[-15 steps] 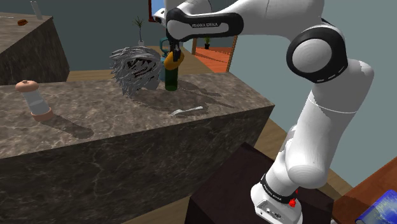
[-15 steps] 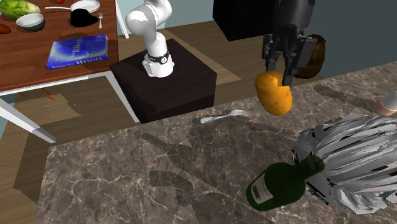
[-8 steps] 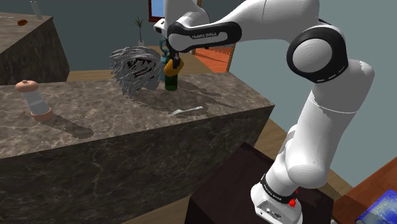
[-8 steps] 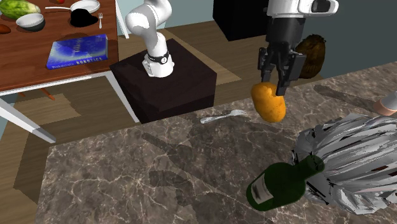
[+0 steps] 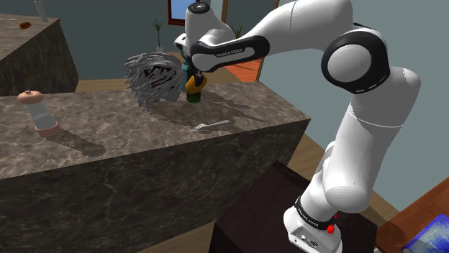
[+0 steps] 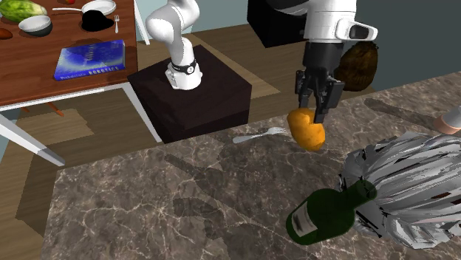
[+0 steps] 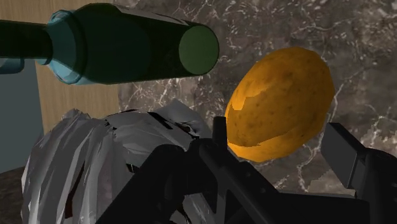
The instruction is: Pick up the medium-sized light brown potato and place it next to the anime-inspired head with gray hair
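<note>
An orange-brown potato (image 6: 306, 128) hangs just above the dark marble counter (image 6: 162, 207), clasped between the fingers of my black gripper (image 6: 314, 115). The same potato (image 7: 280, 105) shows close up in the wrist view, gripped on both sides. In the shoulder view the potato (image 5: 195, 82) is in front of a dark green bottle (image 5: 191, 94), with the gripper (image 5: 194, 74) shut on it. The grey-haired head (image 5: 152, 77) stands on the counter just to the shoulder view's left of the bottle. That head (image 6: 408, 187) and the green bottle (image 6: 329, 211) sit close below the potato in the second exterior view.
A metal fork (image 5: 210, 126) lies on the counter near its front edge. A small jar with a pink lid (image 5: 40, 112) stands at the shoulder view's left. A wooden table (image 6: 44, 66) with a blue book (image 6: 90, 58) and bowls is beside the stand.
The gripper has carried the potato lower and towards the second exterior view's left, closer to the counter and the fork. The head, bottle and fork stayed put.
</note>
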